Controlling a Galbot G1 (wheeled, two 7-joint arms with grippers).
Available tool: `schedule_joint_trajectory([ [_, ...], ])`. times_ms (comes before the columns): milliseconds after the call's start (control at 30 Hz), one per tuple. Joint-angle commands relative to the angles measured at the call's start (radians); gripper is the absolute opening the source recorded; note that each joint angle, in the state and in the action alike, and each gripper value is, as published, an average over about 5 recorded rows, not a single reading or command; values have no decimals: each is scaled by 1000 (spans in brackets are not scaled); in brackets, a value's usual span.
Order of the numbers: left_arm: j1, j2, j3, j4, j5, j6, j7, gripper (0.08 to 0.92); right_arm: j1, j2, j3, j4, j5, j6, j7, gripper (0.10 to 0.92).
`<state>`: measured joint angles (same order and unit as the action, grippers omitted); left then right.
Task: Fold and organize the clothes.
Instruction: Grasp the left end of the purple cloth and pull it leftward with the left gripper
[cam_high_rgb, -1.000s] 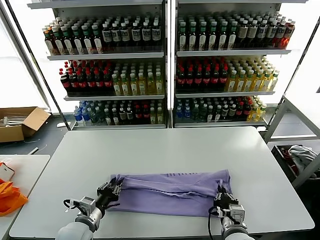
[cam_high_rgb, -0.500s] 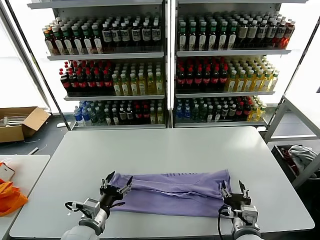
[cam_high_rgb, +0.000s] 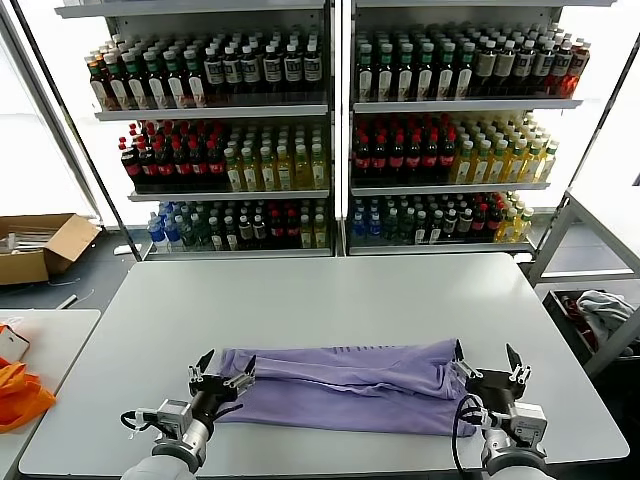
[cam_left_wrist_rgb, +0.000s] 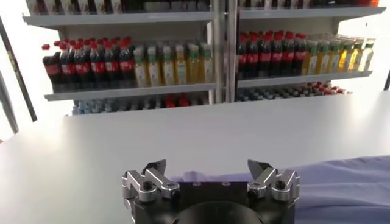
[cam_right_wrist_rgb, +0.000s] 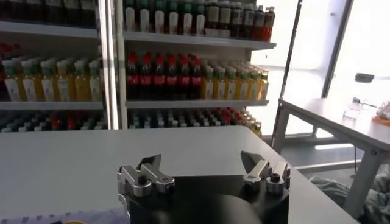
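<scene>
Near me on the white desk (cam_high_rgb: 330, 300) lies the folded lavender cotton T-shirt (cam_high_rgb: 340, 385); my left claw (cam_high_rgb: 221, 377) and right claw (cam_high_rgb: 491, 368) flank it, both released, holding nothing.

Lavender T-shirt (cam_high_rgb: 345, 385), plain, with a faint row of darker purple dashes near the far edge. Pale grey-white bench (cam_high_rgb: 330, 300). Black and silver left claw (cam_high_rgb: 222, 376); black and silver right claw (cam_high_rgb: 490, 365) likewise. Bright orange cloth (cam_high_rgb: 20, 392) at the left edge. Brown cardboard box (cam_high_rgb: 40, 245). On the shelves (cam_high_rgb: 340, 110), bottles in dark cola brown with red caps, yellow, green and amber.
</scene>
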<state>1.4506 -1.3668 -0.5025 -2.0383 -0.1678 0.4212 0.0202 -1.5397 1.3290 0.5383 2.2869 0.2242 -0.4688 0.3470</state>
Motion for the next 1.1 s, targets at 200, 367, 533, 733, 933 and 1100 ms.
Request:
schedule_joint_trajectory([
  [200, -33, -16, -15, 109, -65, 15, -17, 823, -7, 6, -10, 30, 10, 1, 3, 823],
  [367, -45, -13, -20, 140, -76, 18, -15, 823, -3, 4, -13, 21, 9, -4, 3, 823],
  [533, -35, -8, -25, 145, -90, 19, -5, 820, 5, 7, -16, 17, 10, -7, 4, 823],
  [733, -17, -12, -21, 139, -87, 11, 16, 707, 5, 7, -21, 13, 10, -7, 3, 823],
  [933, -5, -13, -22, 125, -84, 0, 29, 534, 4, 5, -17, 18, 12, -7, 4, 823],
  [1100, -2, -16, -25, 128, -79, -8, 42, 378, 7, 4, -12, 23, 13, -12, 7, 823],
])
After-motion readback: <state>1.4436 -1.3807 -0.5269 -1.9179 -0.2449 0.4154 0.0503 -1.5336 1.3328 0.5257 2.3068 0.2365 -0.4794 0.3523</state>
